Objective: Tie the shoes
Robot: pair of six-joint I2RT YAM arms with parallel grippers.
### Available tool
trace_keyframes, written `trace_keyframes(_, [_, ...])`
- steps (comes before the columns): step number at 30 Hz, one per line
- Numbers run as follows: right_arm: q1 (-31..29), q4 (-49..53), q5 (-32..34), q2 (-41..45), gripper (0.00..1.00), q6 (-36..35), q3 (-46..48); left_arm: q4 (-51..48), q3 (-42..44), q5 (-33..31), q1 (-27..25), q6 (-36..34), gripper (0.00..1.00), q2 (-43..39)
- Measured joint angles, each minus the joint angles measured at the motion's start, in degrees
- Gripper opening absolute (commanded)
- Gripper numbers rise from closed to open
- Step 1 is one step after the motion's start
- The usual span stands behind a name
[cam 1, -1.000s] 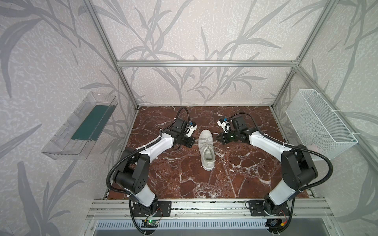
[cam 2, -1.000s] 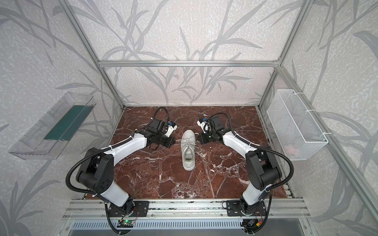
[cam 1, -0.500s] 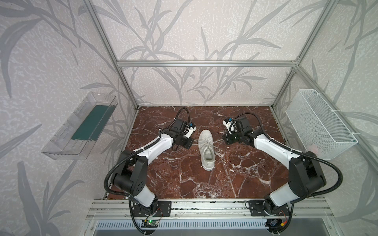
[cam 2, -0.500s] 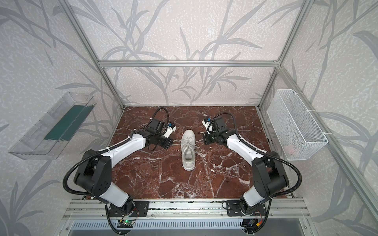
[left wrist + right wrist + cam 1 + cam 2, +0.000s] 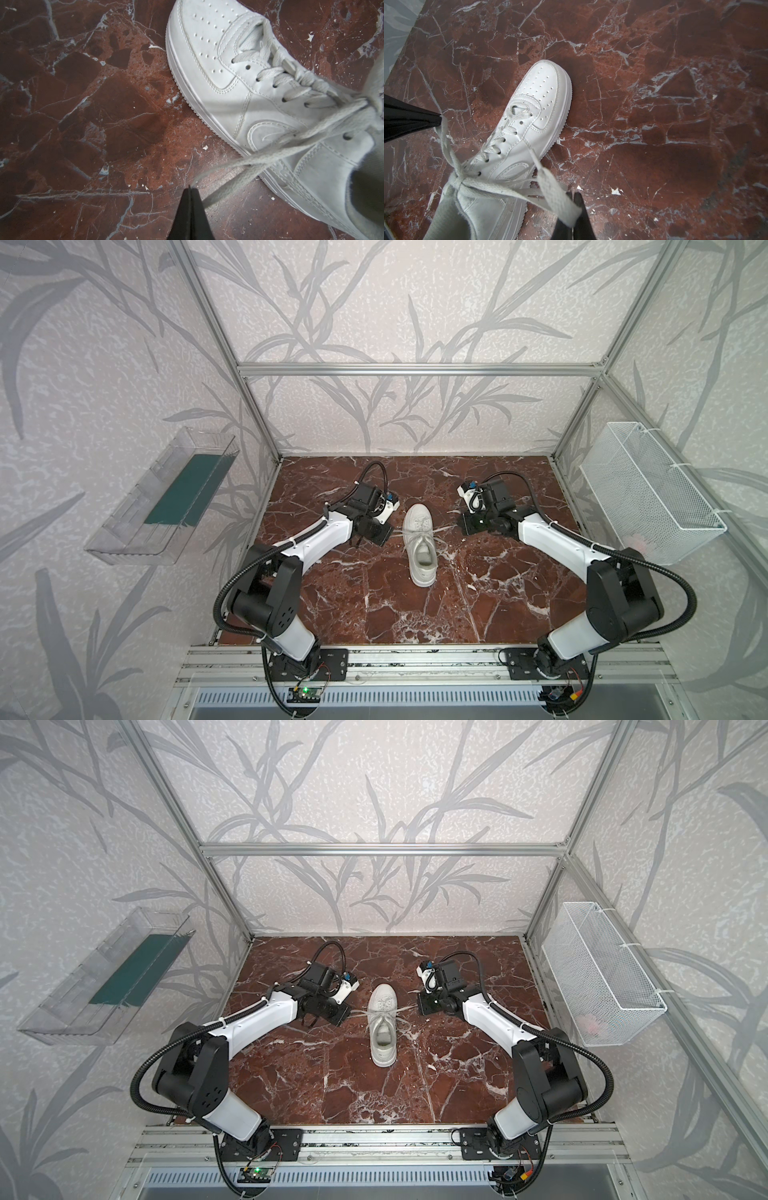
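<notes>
The white shoe (image 5: 419, 545) (image 5: 383, 1029) lies mid-table on the red marble, toe toward the back wall. Its laces are crossed into a knot (image 5: 459, 181) at the top eyelets. My left gripper (image 5: 390, 534) (image 5: 189, 187) is just left of the shoe, shut on a lace loop (image 5: 259, 158) that runs taut to the knot. On the other side, my right gripper (image 5: 460, 523) (image 5: 574, 194) is shut on a flat lace loop (image 5: 558, 197). In the right wrist view the left gripper (image 5: 440, 119) shows its tip pinching lace.
A clear plastic tray (image 5: 166, 497) with a green floor hangs on the left wall. A white wire basket (image 5: 648, 489) hangs on the right wall. Aluminium frame posts stand at the table's back corners.
My right gripper has drawn back to the right, away from the shoe, with its lace. The left gripper has shifted slightly left. The laces now stretch out to both sides.
</notes>
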State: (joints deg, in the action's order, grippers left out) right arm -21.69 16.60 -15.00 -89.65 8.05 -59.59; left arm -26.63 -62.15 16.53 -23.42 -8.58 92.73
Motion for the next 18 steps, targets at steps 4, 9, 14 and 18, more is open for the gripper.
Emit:
trace_keyframes(4, [0.6,0.7,-1.0,-1.5,0.0,0.1,-0.7,-0.1,-0.1,0.0,0.2,-0.2,0.0,0.9])
trace_keyframes(9, [2.2,3.8,-5.1,-10.1,0.0,0.3,-6.1,-0.6,-0.6,-0.1,0.2,-0.9,0.0,1.7])
trace_keyframes(14, [3.4,5.1,-9.4,-14.9,0.0,1.5,-7.8,-0.8,-0.8,-0.1,0.2,-1.5,0.0,1.7])
trace_keyframes(18, [3.5,5.1,-10.5,-14.9,0.0,2.0,-7.8,-0.8,-0.9,-0.2,0.2,-1.9,0.0,2.3])
